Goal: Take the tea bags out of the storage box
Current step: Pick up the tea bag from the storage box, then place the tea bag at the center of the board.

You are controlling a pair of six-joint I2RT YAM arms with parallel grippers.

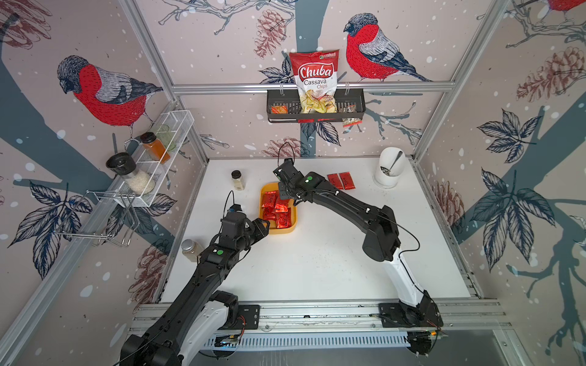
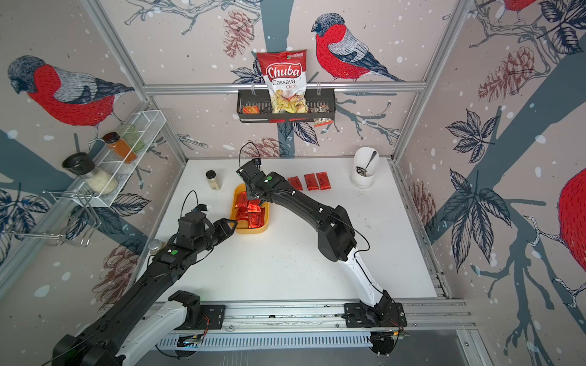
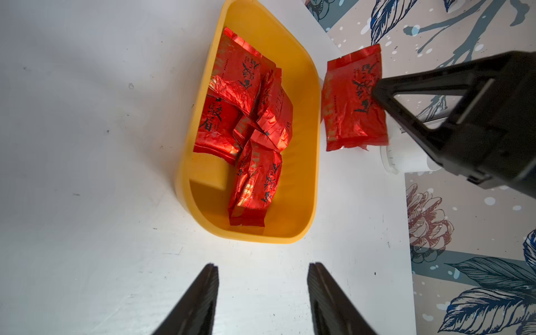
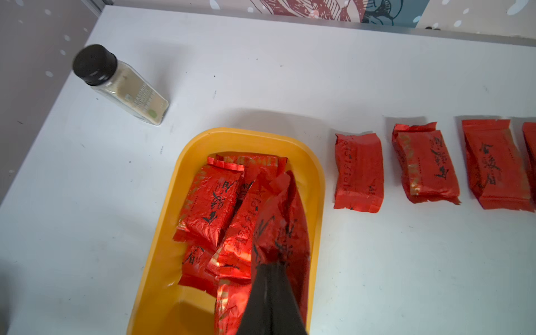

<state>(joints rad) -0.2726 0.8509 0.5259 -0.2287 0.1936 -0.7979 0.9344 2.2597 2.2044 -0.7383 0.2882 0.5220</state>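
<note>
The storage box [image 1: 293, 229] [image 2: 253, 230], a shallow yellow-orange tub, lies mid-table with several red foil tea bags [image 1: 276, 210] [image 3: 243, 116] piled inside. My right gripper [image 4: 269, 264] [image 1: 287, 194] hangs over the box's far end, shut on one tea bag [image 4: 278, 229] [image 3: 352, 98] that is lifted clear of the pile. My left gripper [image 3: 264, 265] [image 1: 263, 226] stands open at the box's near left corner, empty, its fingers apart over bare table. Several more tea bags [image 4: 358, 172] [image 2: 310, 181] lie in a row on the table right of the box.
A small spice jar [image 1: 237, 180] [image 4: 121, 84] stands left of the box's far end, and another jar [image 1: 190, 250] beside my left arm. A white holder with a spoon [image 1: 388, 171] sits back right. A black basket [image 1: 355, 109] and a white wire rack [image 1: 180, 122] hang on the walls.
</note>
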